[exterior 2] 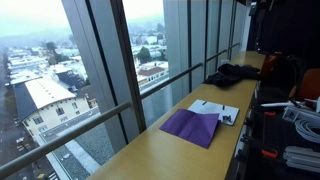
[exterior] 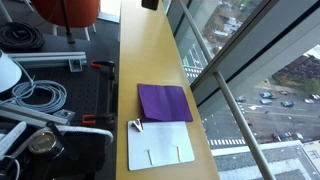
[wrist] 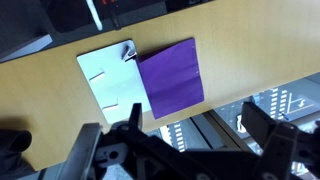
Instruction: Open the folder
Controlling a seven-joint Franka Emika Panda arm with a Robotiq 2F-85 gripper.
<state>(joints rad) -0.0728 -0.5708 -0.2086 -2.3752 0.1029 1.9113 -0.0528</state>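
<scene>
Closest to the wrist camera, the hand (wrist: 175, 150) hovers above the table (wrist: 50, 115) with its fingers spread wide apart, gripping nothing. Beyond it the purple folder (wrist: 170, 78) lies flat and closed on the table, touching a white card (wrist: 108, 82) with a binder clip (wrist: 128, 50).

The folder (exterior: 165, 102) lies flat on the ledge (exterior: 140, 50) beside the window (exterior: 250, 60), one edge touching the card sheet (exterior: 160, 147) next to it. A binder clip (exterior: 135, 125) sits on the sheet's corner by the folder; a cloth heap (exterior 2: 232, 72) lies farther along, well apart
</scene>
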